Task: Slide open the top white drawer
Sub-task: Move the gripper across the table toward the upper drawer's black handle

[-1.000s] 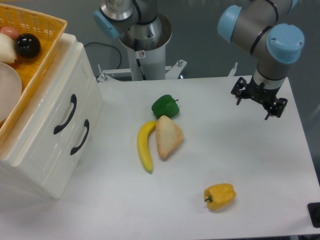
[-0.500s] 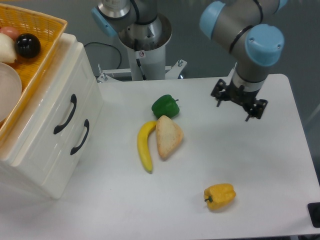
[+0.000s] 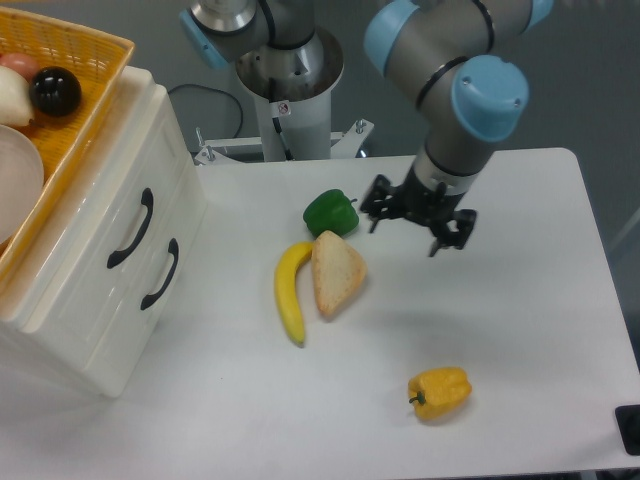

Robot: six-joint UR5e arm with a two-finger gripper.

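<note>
The top white drawer (image 3: 105, 215) is the upper of two glossy cream drawers in the cabinet (image 3: 95, 330) at the left. It sits flush and closed, and its curved black handle (image 3: 133, 228) is free. My gripper (image 3: 405, 236) hangs over the middle of the table, just right of the green pepper, far to the right of the cabinet. Its fingers are spread open and hold nothing.
A green pepper (image 3: 331, 212), a banana (image 3: 290, 290) and a piece of bread (image 3: 335, 272) lie between gripper and cabinet. A yellow pepper (image 3: 439, 392) lies near the front. The lower drawer handle (image 3: 160, 273) sits below the top one. An orange basket (image 3: 60, 110) rests on the cabinet.
My gripper has swept left and slightly forward, from the table's right side to beside the green pepper. The drawers and the food have not moved.
</note>
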